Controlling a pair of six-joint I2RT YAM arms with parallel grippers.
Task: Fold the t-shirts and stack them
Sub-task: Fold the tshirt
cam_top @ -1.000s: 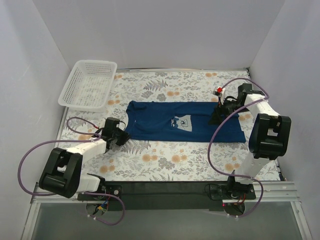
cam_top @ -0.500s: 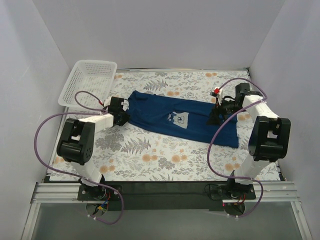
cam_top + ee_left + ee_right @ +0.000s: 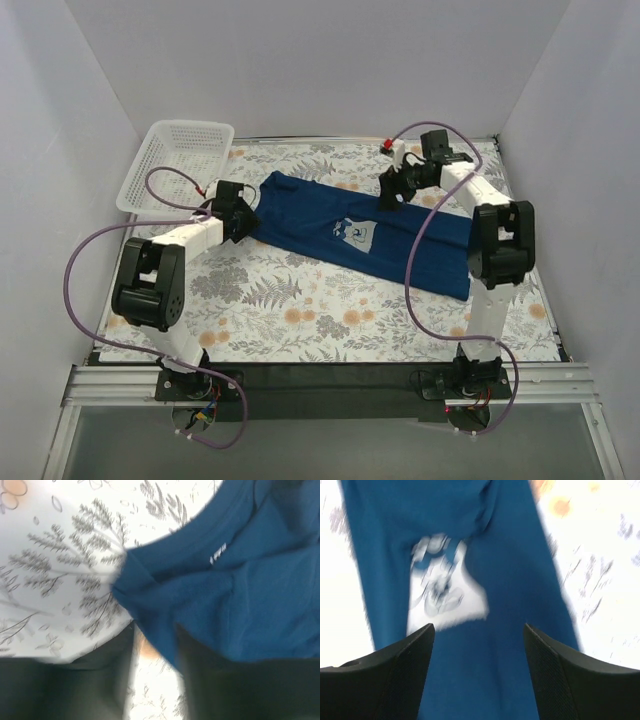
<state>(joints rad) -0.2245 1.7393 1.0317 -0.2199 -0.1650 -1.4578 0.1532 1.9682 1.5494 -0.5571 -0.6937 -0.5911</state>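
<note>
Left gripper [image 3: 240,215] sits low on the floral tablecloth [image 3: 300,310], just to the right of the white mesh basket [image 3: 190,125] at that basket's near corner. Its jaws stand a little apart. In the left wrist view, a blurred edge of the navy t-shirt [image 3: 240,595] dips into the narrow gap between the two dark fingers [image 3: 65,690], and a strip of tablecloth shows in the same gap. A small white neck label [image 3: 217,555] marks this as the collar end. The blur hides whether either finger touches the cloth.

To the right of the basket, the t-shirt [image 3: 300,215] lies flat on the tablecloth as a long, narrow band set on a slant. Its collar end is the part nearest the basket. The rest runs away to the right and down toward the arms' bases. The pale square print [image 3: 356,233] faces up about halfway along the band.

Farther right again, well apart from the basket and roughly level with it, the right gripper [image 3: 392,188] is at the far edge of the shirt, just beyond the print. Its jaws are spread wide and grip nothing. The right wrist view shows both fingers [image 3: 395,675] framing the print [image 3: 442,585] and the blue cloth.
</note>
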